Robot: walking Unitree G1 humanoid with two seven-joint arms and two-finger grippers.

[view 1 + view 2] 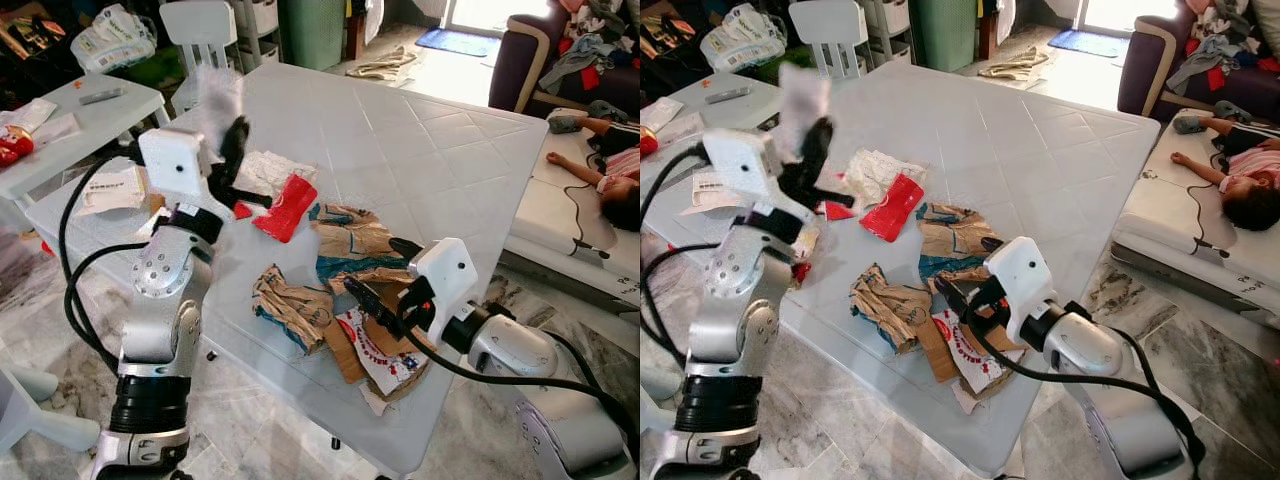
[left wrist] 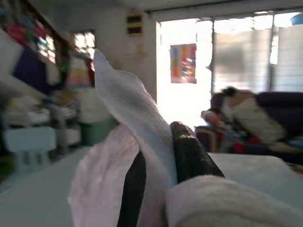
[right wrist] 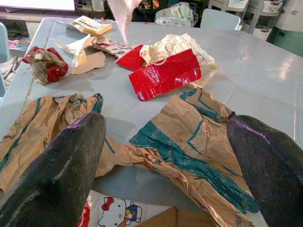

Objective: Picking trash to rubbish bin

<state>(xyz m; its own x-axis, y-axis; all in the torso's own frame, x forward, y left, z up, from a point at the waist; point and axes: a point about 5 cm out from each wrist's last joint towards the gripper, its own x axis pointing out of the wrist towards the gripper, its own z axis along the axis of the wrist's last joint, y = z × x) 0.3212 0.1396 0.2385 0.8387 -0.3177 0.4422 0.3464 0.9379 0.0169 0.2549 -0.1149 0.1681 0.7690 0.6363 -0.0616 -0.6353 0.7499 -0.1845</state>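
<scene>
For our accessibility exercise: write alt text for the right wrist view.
The right claw, fingers open, hovers low over crumpled brown-and-teal paper on a pale table. Beyond lie a red wrapper, white crumpled paper and other scraps.

marble floor (image 1: pixel 260 420) | white chair (image 1: pixel 200 30) | dark sofa (image 1: pixel 540 50) (cluttered) — sunlit window (image 2: pixel 246 52)

Two claws (image 1: pixel 232 160) (image 1: pixel 385 290); one table (image 1: pixel 440 170); one red wrapper (image 1: pixel 287 207).

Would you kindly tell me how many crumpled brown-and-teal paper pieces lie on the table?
2: one brown-and-teal paper piece lies mid-table beside the red wrapper; the other sits nearer the front edge. More may hide under the right tool.
</scene>
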